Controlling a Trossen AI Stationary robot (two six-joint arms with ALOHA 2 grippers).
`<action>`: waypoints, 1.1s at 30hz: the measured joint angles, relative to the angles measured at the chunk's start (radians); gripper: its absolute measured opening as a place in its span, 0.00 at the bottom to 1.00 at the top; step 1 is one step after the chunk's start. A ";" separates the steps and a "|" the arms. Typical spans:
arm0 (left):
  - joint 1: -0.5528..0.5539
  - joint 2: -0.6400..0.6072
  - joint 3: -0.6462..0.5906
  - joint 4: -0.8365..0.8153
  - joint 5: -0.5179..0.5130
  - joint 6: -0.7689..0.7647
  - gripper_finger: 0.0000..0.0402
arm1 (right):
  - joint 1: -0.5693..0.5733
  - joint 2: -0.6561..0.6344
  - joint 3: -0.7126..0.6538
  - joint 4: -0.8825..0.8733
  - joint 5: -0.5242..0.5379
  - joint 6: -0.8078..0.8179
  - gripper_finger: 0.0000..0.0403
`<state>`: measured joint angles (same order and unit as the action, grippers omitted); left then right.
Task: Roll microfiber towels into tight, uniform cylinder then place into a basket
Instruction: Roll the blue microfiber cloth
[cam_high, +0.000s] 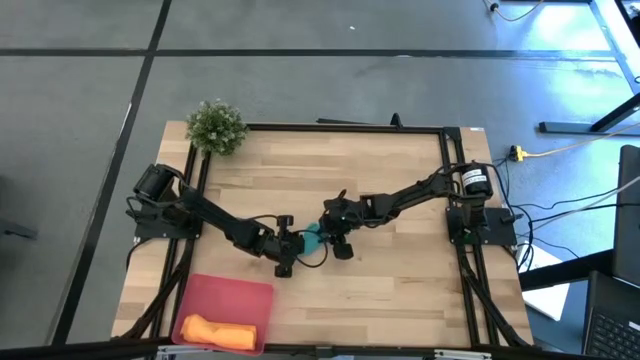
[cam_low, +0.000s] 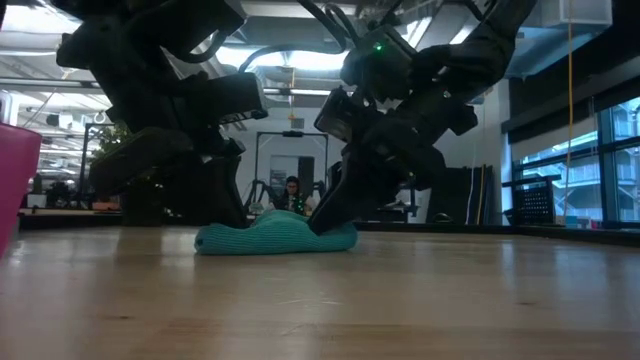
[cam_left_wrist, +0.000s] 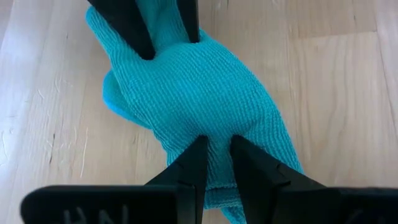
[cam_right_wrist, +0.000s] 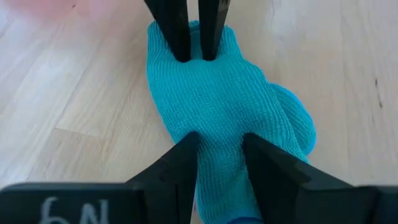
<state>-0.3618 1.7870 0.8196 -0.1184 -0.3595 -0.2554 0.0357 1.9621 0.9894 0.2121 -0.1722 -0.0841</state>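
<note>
The teal towel (cam_high: 312, 238) lies bunched into a lumpy roll on the table's middle (cam_low: 275, 237). My left gripper (cam_left_wrist: 214, 155) is shut on one end of it. My right gripper (cam_right_wrist: 221, 146) is shut on the other end, with its fingers set wider apart. The two grippers face each other across the towel (cam_high: 290, 247) (cam_high: 336, 236). The orange towel (cam_high: 215, 330) lies rolled up in the pink basket (cam_high: 240, 295) at the near left. My left gripper pinches a raised ridge of the towel's cloth (cam_left_wrist: 216, 134) between its two fingers, near the roll's left end. The fingers slant down from the table's left. The towel rests on the table, slack. My right gripper has a thicker bunch of the cloth (cam_right_wrist: 219, 124) between its two fingers, near the roll's right end. The fingers (cam_low: 330, 212) slant down from the table's right. The towel rests on the table under them.
A small green potted plant (cam_high: 216, 127) stands at the far left corner. Bare wood lies around the towel, toward the near edge and the far edge. The basket's pink wall (cam_low: 15, 180) shows at the left in the low view.
</note>
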 joint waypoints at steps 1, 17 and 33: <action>0.000 0.000 0.000 0.000 -0.001 0.000 0.17 | 0.000 0.000 0.000 0.003 0.000 0.000 0.34; 0.003 0.001 0.000 0.001 -0.010 0.001 0.17 | 0.000 0.000 0.000 0.006 -0.001 0.000 0.34; 0.014 -0.045 -0.005 -0.014 -0.011 -0.005 0.27 | 0.000 0.000 0.001 0.009 -0.005 0.000 0.34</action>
<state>-0.3483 1.7423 0.8146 -0.1329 -0.3702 -0.2603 0.0357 1.9621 0.9901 0.2214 -0.1776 -0.0840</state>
